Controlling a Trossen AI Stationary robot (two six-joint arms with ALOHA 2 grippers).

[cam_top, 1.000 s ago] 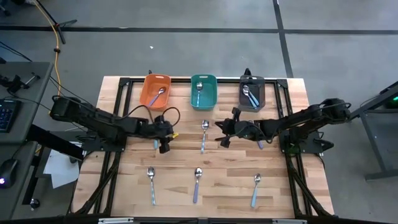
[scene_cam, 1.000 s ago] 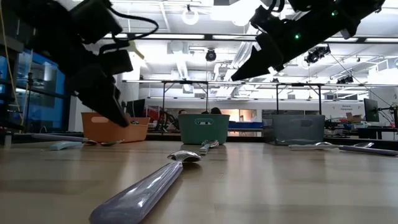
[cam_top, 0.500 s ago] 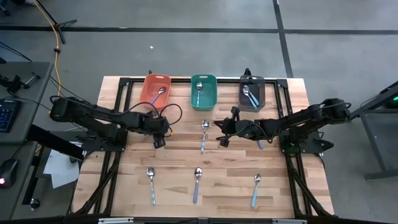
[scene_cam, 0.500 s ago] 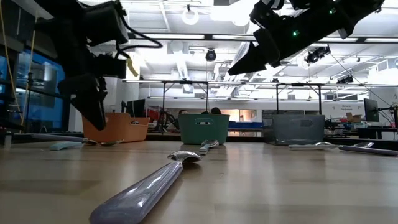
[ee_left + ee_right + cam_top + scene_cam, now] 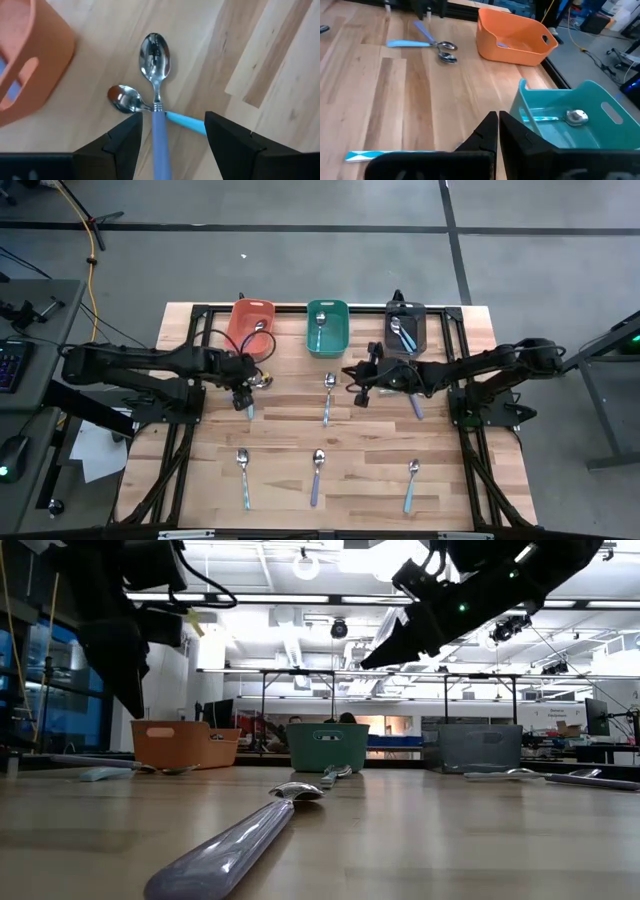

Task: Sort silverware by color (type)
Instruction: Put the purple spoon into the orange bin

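Note:
Two spoons lie crossed on the table beside the orange bin (image 5: 250, 326). One has a purple-blue handle (image 5: 159, 135), the other a light blue handle (image 5: 185, 121). My left gripper (image 5: 172, 120) hovers open above them, a finger on each side of the purple-blue handle without touching it; in the high view it (image 5: 243, 397) is just near of the orange bin. My right gripper (image 5: 498, 131) is shut and empty, raised over the table near the teal bin (image 5: 327, 327), as the high view (image 5: 357, 388) also shows.
A dark grey bin (image 5: 405, 328) holds spoons, and the teal and orange bins hold one each. Loose spoons: one at mid-table (image 5: 327, 397), two under the right arm (image 5: 416, 406), three along the near edge (image 5: 243, 472) (image 5: 317, 472) (image 5: 412, 482).
My left gripper has risen off the table and drawn back toward the table's left and far side, nearer the orange bin. My right gripper has shifted a little toward the far edge and the teal bin.

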